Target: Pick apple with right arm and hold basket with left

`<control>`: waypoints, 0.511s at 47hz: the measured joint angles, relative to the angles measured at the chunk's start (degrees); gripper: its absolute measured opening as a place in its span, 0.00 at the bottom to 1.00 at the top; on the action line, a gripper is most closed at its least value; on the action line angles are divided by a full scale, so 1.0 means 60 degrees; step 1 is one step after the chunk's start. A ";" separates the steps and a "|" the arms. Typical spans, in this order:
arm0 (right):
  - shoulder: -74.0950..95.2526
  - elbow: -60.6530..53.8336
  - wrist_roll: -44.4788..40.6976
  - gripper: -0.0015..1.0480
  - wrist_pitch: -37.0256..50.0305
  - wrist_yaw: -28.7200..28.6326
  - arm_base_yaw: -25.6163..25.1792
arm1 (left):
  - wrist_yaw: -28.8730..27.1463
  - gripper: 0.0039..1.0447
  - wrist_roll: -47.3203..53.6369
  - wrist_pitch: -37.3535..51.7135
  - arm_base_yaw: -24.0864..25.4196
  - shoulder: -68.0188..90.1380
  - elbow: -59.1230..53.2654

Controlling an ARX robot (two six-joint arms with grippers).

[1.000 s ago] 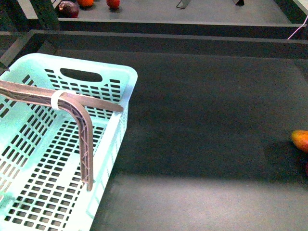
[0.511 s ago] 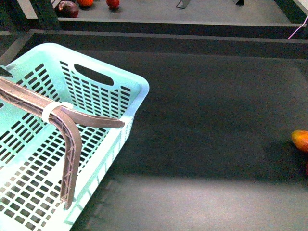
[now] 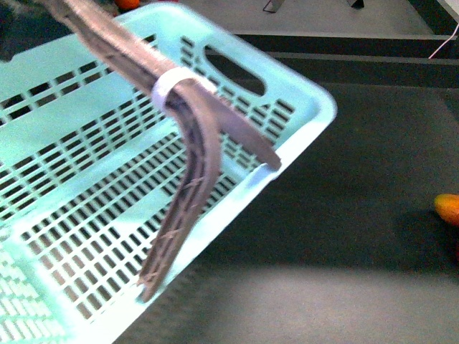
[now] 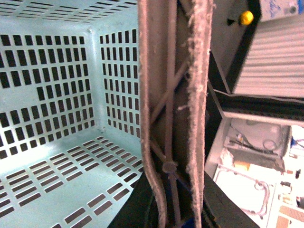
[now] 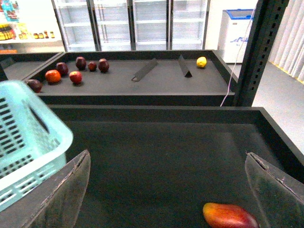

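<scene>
The pale mint basket (image 3: 86, 158) hangs tilted above the dark tray, close to the camera and filling the left half of the front view. My left gripper (image 3: 209, 228) is shut on the basket's handle, grey-brown with a white band. The left wrist view shows the handle against the slotted wall (image 4: 57, 95). My right gripper (image 5: 173, 190) is open and empty above the tray floor. The basket corner (image 5: 28, 142) is to one side of it. I cannot pick out the apple. An elongated orange-yellow fruit (image 5: 229, 215) lies just in front of the right gripper and also shows at the front view's right edge (image 3: 448, 209).
The dark tray has a raised back rim (image 3: 373, 57). Behind it a shelf holds several red and dark round fruits (image 5: 75, 77), a yellow fruit (image 5: 202, 61) and two slanted dividers (image 5: 145, 70). A black post (image 5: 251, 52) stands at the right. Glass-door fridges line the back.
The basket has risen and tilted up towards the camera in my left gripper, swinging right. The orange-yellow fruit has not moved.
</scene>
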 joint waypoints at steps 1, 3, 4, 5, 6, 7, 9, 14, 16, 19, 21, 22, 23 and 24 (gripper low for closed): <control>0.0000 0.0000 0.0000 0.91 0.0000 0.0000 0.0000 | 0.0011 0.07 0.0011 0.0000 -0.0164 0.0000 0.0091; 0.0000 0.0000 0.0000 0.91 0.0000 0.0000 0.0000 | 0.0036 0.07 0.0066 0.0011 -0.0568 0.0000 0.0288; 0.0000 0.0000 0.0000 0.91 0.0000 0.0000 0.0000 | 0.0040 0.07 0.0124 0.0015 -0.0805 -0.0004 0.0386; 0.0000 0.0000 0.0000 0.91 0.0000 0.0000 0.0000 | 0.0069 0.07 0.0160 0.0033 -0.1031 -0.0004 0.0459; 0.0000 0.0000 0.0000 0.91 0.0000 0.0000 0.0000 | 0.0073 0.07 0.0193 0.0066 -0.1253 -0.0004 0.0510; 0.0000 0.0000 0.0000 0.91 0.0000 0.0000 0.0000 | 0.0076 0.07 0.0215 0.0066 -0.1534 -0.0004 0.0557; 0.0000 0.0000 0.0000 0.91 0.0000 0.0000 0.0000 | 0.0080 0.07 0.0222 0.0066 -0.1840 -0.0007 0.0586; 0.0000 0.0000 0.0000 0.91 0.0000 0.0000 0.0000 | 0.0095 0.07 0.0222 0.0095 -0.2404 -0.0011 0.0590; 0.0000 0.0000 0.0000 0.91 0.0000 0.0000 0.0000 | 0.0160 0.07 0.0240 0.0149 -0.2514 -0.0022 0.0590; -0.0004 0.0000 0.0000 0.91 0.0000 0.0000 0.0000 | 0.0178 0.07 0.0244 0.0182 -0.2561 -0.0066 0.0590; 0.0000 0.0000 0.0000 0.91 0.0000 0.0000 0.0000 | 0.0149 0.07 0.0251 0.0193 -0.2572 -0.0091 0.0594; 0.0000 0.0000 0.0000 0.91 0.0000 0.0000 0.0000 | 0.0135 0.07 0.0266 0.0193 -0.2572 -0.0106 0.0597; 0.0000 0.0000 0.0000 0.91 0.0000 0.0000 0.0000 | 0.0102 0.07 0.0295 0.0193 -0.2579 -0.0120 0.0605; 0.0000 0.0000 0.0000 0.91 0.0000 0.0000 0.0000 | 0.0091 0.07 0.0321 0.0197 -0.2579 -0.0127 0.0605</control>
